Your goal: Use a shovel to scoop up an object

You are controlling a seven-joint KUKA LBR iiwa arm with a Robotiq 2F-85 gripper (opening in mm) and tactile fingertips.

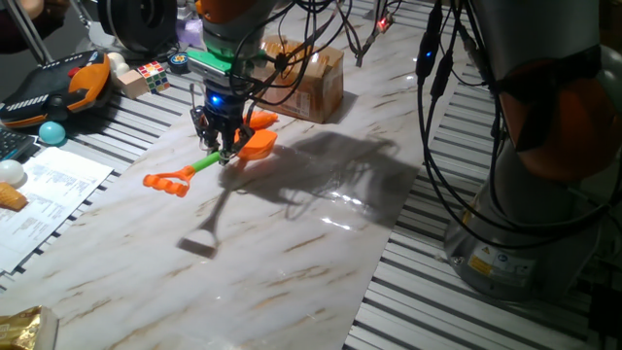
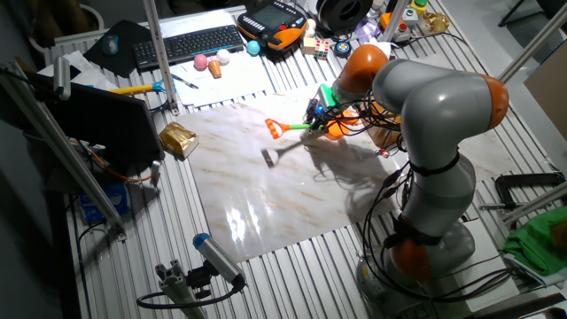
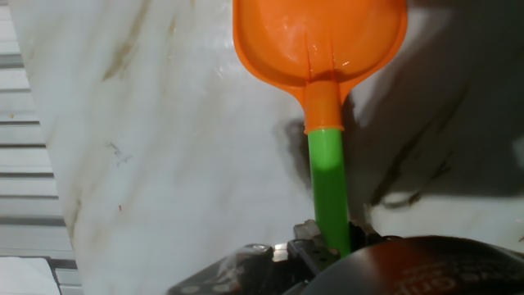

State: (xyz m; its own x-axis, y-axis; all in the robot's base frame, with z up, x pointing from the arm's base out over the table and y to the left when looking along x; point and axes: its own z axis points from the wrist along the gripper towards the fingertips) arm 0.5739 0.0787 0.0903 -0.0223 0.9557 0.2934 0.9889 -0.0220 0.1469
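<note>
The marble tabletop point(image 1: 292, 243) carries the work. Above it the arm's jaws pinch the shovel point(image 1: 209, 163) by its green shaft, blade forward, probably to slide under the fish toy point(image 1: 260, 121) just beyond the blade.

This is a robotics lab. A grey-and-orange industrial arm point(image 2: 434, 115) stands bolted on a slatted aluminium workbench point(image 2: 292, 266), with a marble-patterned board point(image 2: 266, 195) laid over the slats at centre frame. Black cables point(image 1: 437, 126) hang down at the right of one fixed view. In the other fixed view a keyboard point(image 2: 186, 42) and an orange-and-black teach pendant point(image 2: 273, 22) sit along the top edge, aluminium framing rails point(image 2: 71, 151) run down the left side, and printed papers point(image 1: 49, 199) lie at the left.
</note>
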